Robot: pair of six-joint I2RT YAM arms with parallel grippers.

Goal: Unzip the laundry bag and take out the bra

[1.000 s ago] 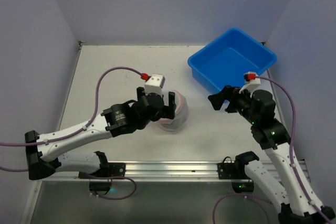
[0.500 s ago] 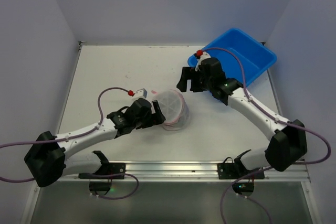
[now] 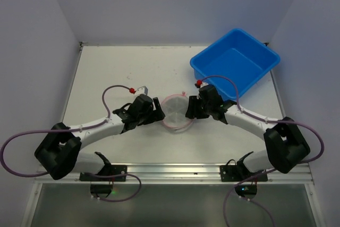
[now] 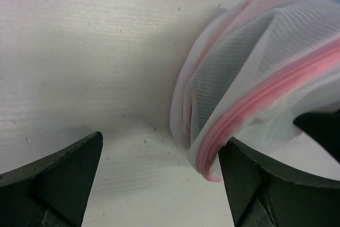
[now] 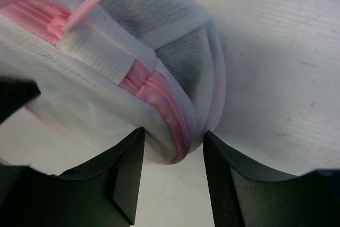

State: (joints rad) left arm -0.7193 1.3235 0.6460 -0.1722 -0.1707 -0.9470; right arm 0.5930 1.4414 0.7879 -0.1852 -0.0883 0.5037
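early stage: laundry bag [image 3: 175, 111] sits on the bench [image 3: 122, 67], zipper [image 5: 151, 86] shut, bra not out yet; right fingers [image 5: 119, 179] are closing around its rim [image 5: 178, 142] near the pull tab [image 5: 79, 11], left fingers [image 4: 58, 179] open at the opposite side.

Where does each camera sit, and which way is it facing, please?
Top external: above and behind the bases, looking down on the table; both arms show, with the left end effector and right end effector.
Left wrist: on the left wrist, looking along its dark fingers at the table.
Right wrist: on the right wrist, looking along its fingers at the pink zipper.
Shared: all three show the laundry bag.
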